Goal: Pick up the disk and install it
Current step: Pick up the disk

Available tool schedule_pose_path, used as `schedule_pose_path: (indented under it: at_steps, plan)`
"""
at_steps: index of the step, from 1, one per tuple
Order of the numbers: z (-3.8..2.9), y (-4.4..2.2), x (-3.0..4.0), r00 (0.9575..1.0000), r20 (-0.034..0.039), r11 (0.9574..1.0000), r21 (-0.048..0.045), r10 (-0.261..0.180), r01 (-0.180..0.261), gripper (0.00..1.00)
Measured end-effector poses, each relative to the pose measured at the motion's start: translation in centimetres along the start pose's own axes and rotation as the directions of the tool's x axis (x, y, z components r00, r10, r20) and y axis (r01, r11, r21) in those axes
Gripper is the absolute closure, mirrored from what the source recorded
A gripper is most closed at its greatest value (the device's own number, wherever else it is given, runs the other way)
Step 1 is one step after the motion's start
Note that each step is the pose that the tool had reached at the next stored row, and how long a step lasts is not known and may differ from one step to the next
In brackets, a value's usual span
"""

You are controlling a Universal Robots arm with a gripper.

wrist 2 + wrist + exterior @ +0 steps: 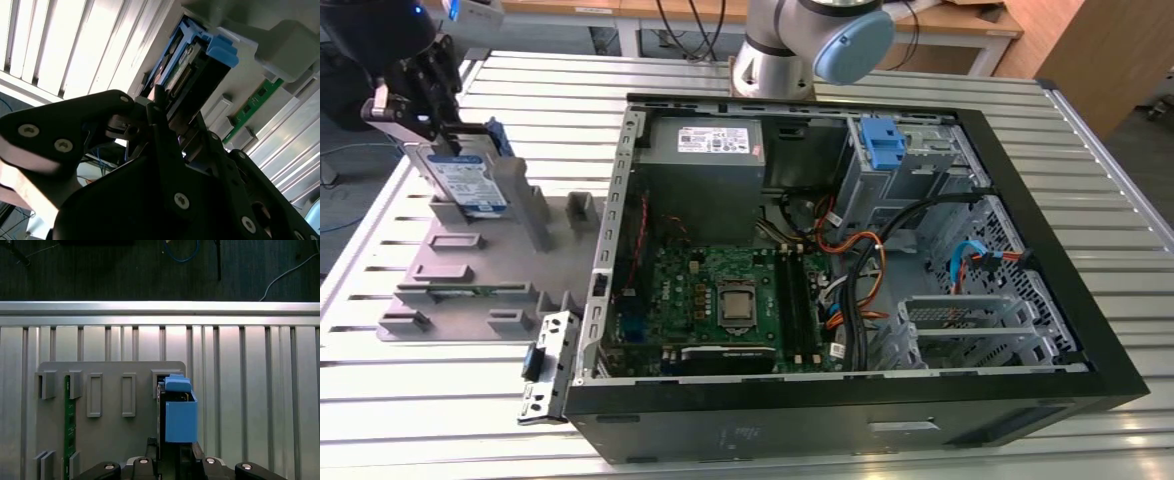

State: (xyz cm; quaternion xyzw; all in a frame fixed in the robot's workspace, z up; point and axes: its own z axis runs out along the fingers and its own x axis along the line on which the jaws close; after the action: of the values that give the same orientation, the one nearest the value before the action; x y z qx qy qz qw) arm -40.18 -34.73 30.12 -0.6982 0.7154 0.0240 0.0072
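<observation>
The disk (464, 182) is a silver drive with a white and blue label and a blue carrier frame. It stands on edge in a slot of the grey holder (480, 270), at the exterior view's left. My gripper (440, 132) comes down on its upper end from above and is shut on it. In the second wrist view the black fingers (159, 107) clamp the end of the disk (187, 65). The first wrist view looks down the disk's blue frame (180, 420) past my gripper (170, 452) to the holder (110, 440).
An open computer case (1107, 370) lies to the exterior view's right, with a motherboard (720, 300), a grey power supply (707, 140) and a drive cage with a blue latch (887, 145). A green memory stick (69, 425) stands in the holder. A metal bracket (547, 365) lies by the case.
</observation>
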Motion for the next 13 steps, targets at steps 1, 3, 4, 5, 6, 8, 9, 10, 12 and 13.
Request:
schedule_pose_path:
  at_steps: [1,3,4,5,6,8,9,10,12,13]
  plan:
    - [-0.08,0.0,-0.01,1.0,-0.001,1.0,-0.0002,0.0,0.0,0.65]
    - [-0.23,0.01,-0.01,1.0,-0.0021,1.0,-0.0001,0.0,0.0,0.65]
    - [-0.31,0.01,-0.01,1.0,-0.0024,1.0,0.0,0.0,0.0,0.65]
    - [-0.41,0.01,-0.02,1.0,-0.0027,1.0,-0.0002,0.0,0.0,0.65]
    - [-0.51,0.01,-0.02,1.0,-0.0028,1.0,-0.0001,0.0,0.0,0.65]
    - [-0.54,0.01,-0.03,1.0,-0.0029,1.0,0.0001,0.0,0.0,0.65]
    - [-0.54,0.01,-0.02,1.0,-0.003,1.0,0.0002,0.0,0.0,0.65]
    - [-0.56,0.01,-0.02,1.0,-0.0036,1.0,0.0,0.0,0.0,0.65]
    - [-0.57,0.02,-0.02,1.0,-0.0041,1.0,-0.0001,0.0,0.0,0.65]
    - [-0.57,0.02,-0.03,1.0,-0.0042,1.0,0.0,0.0,0.0,0.65]
